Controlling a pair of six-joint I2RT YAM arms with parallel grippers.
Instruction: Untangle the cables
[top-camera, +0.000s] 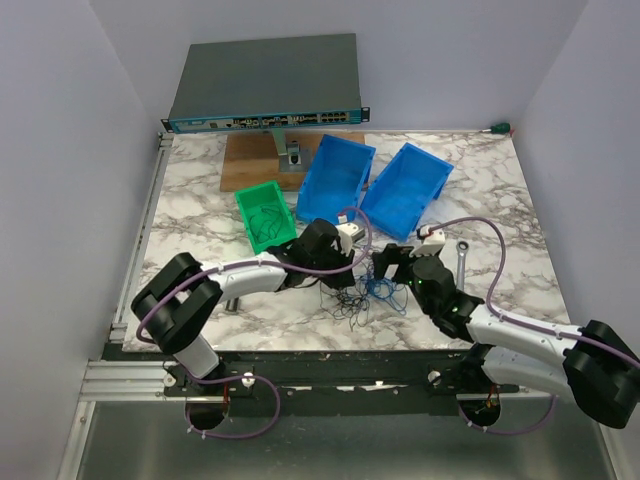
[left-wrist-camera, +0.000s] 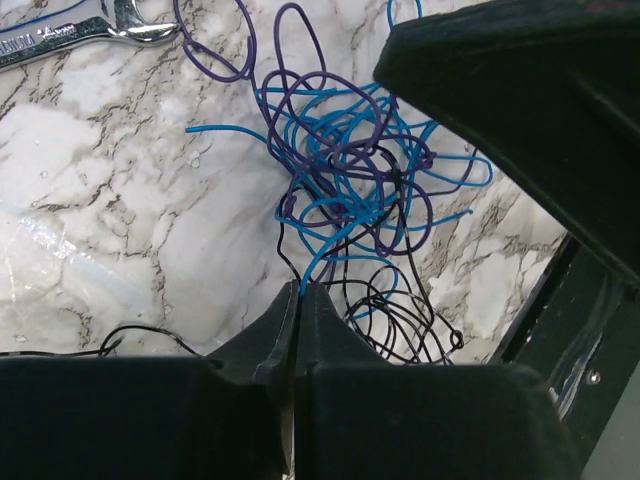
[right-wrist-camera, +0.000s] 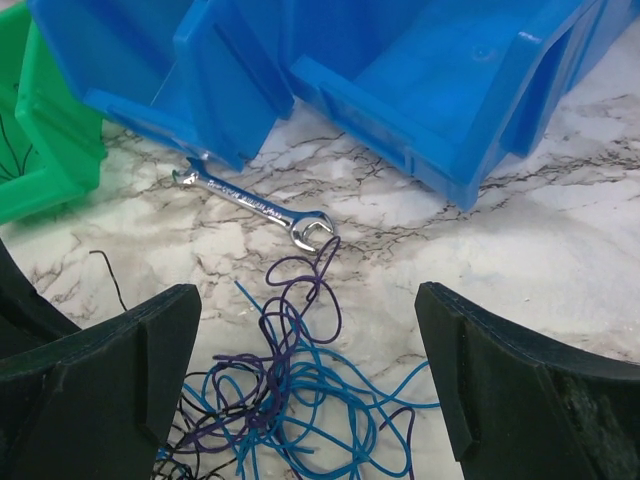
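The cables (top-camera: 368, 290) lie as a scribbly tangle of blue, purple and black wires (left-wrist-camera: 350, 170) on the marble table (top-camera: 200, 250), near its front edge. My left gripper (left-wrist-camera: 300, 290) is shut, and a blue wire from the tangle's near side is pinched between its tips. In the top view it (top-camera: 352, 272) sits at the tangle's left. My right gripper (right-wrist-camera: 305, 320) stands open over the cables (right-wrist-camera: 290, 400), one finger (right-wrist-camera: 120, 370) on each side and nothing held. It (top-camera: 392, 268) faces the left gripper across the tangle.
A silver wrench (right-wrist-camera: 255, 205) lies just beyond the tangle. Two blue bins (top-camera: 335, 175) (top-camera: 405, 190) and a green bin (top-camera: 265, 215) with dark wires inside stand behind. A network switch (top-camera: 265, 85) on a wooden board (top-camera: 250, 165) is at the back.
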